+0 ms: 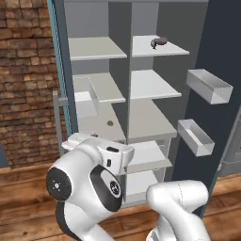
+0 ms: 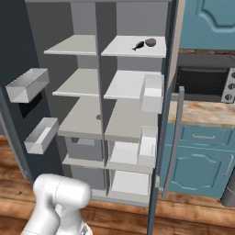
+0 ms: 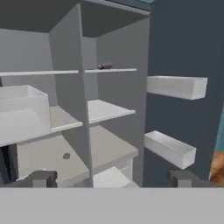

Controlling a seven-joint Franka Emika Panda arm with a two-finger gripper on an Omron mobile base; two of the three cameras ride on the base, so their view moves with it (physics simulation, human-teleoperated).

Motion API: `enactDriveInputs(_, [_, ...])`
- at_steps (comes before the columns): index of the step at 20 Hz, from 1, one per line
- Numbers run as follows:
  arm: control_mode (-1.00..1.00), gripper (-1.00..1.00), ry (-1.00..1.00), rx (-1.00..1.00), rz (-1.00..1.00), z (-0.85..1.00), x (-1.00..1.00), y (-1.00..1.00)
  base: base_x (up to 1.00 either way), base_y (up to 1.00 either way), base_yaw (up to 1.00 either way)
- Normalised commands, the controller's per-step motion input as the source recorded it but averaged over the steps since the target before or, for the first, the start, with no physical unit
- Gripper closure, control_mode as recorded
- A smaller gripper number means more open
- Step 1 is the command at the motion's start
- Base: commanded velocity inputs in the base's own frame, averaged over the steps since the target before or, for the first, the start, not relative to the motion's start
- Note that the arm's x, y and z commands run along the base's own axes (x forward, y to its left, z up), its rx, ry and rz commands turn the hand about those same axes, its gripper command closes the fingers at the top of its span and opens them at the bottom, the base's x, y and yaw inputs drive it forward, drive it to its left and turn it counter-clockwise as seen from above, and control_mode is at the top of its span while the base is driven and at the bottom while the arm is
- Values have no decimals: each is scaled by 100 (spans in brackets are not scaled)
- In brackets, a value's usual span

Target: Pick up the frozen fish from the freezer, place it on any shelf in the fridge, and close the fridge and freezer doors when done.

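The tall slate-blue cabinet (image 2: 98,18) is stood with both doors swung wide, so that every pale grey shelf can be reached from the front. Which half is the freezer cannot be settled with certainty from these views; the door with the bar handle (image 2: 173,137) is hung on the right in the right base view, which suggests the fridge is on that side. The door bins (image 1: 209,85) are carried outward on the open doors, clear of the shelves. The top shelf (image 2: 133,49) of the right half is where the frozen fish (image 2: 137,45) is found, laid just beside a dark maroon lump (image 2: 150,42), well above the arm. A small brownish speck (image 1: 110,123) is seen on a lower shelf. The gripper (image 3: 113,178) is held wide open and empty, pointed at the shelves from a distance, presumably in readiness for closing the left door.
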Motion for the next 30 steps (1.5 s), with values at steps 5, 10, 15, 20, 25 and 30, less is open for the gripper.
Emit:
enactDriveInputs(5, [-100,-100,-5,0,-21,-5,58,76,0,0,0])
enactDriveInputs(10, [-100,-100,0,0,-20,-5,34,57,0,0,0])
enactDriveInputs(15, [-100,-100,0,0,-19,-11,16,89,0,0,0])
enactDriveInputs(20, [-100,-100,0,0,-17,-8,43,63,0,0,0])
enactDriveInputs(25, [-100,-100,0,0,-10,-28,38,25,0,0,0])
enactDriveInputs(30, [-100,-100,0,0,-7,-31,35,5,0,0,0])
